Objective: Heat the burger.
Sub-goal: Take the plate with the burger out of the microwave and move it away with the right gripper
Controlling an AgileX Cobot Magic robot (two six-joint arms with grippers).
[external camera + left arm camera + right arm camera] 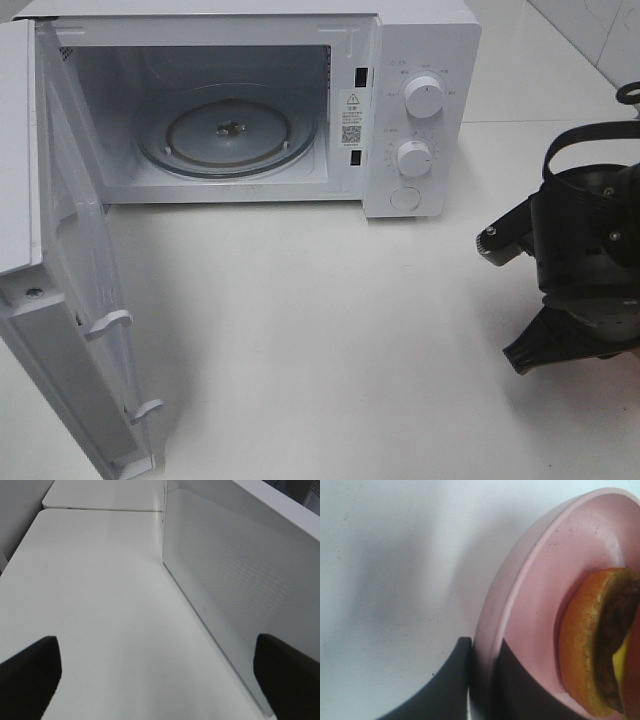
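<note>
A burger [592,645] with an orange-brown bun, dark patty and a yellow layer sits on a pink plate [540,580]; its orientation is unclear. The right gripper [482,680] pinches the plate's rim at four o'clock from the open microwave [400,60]. The left gripper [160,675] gapes wide beside the microwave door [235,580].
</note>
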